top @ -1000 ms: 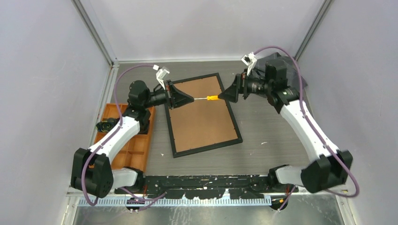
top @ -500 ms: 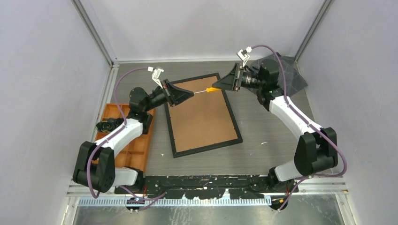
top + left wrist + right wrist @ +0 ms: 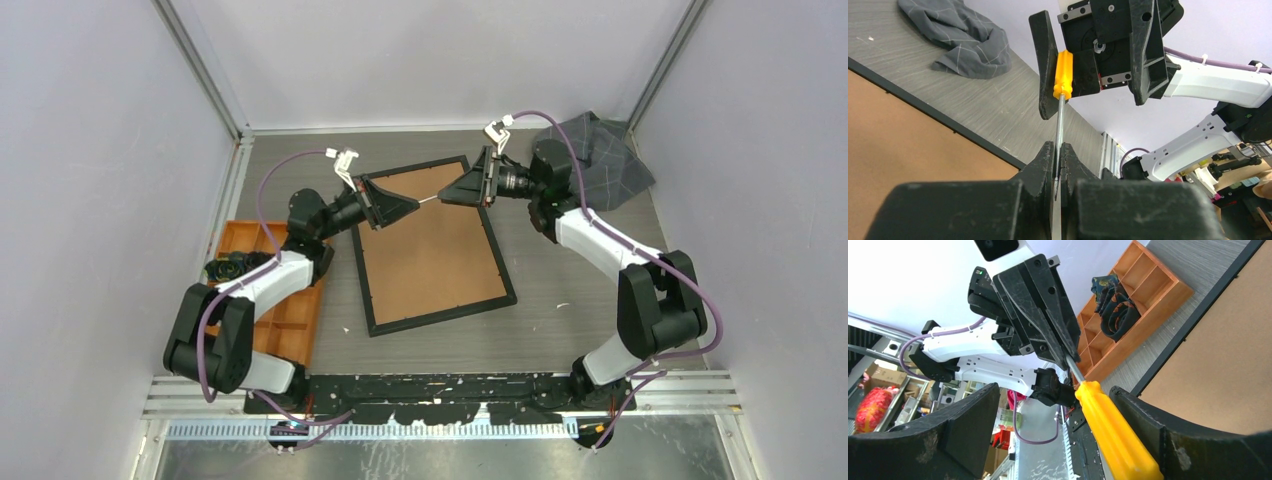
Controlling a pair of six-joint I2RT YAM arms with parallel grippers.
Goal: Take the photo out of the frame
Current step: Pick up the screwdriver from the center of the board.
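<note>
While the left hand (image 3: 1058, 152) clamps the screwdriver (image 3: 1063, 75) (by its shaft), the right hand (image 3: 1055, 395) gapes — orange handle inside.

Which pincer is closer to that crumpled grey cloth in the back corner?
Right. The right pincer hovers over the frame's far end, on the cloth's side; the left pincer, gripping the screwdriver's shaft, sits farther away, toward the orange tray.

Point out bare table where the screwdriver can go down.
Widest bare table: right of the frame, up to the right arm. A strip runs between frame and arm bases. The gap between tray and frame is narrow. Crowded: the frame's far end, where left fingers and right fingers meet, and the cloth corner.
</note>
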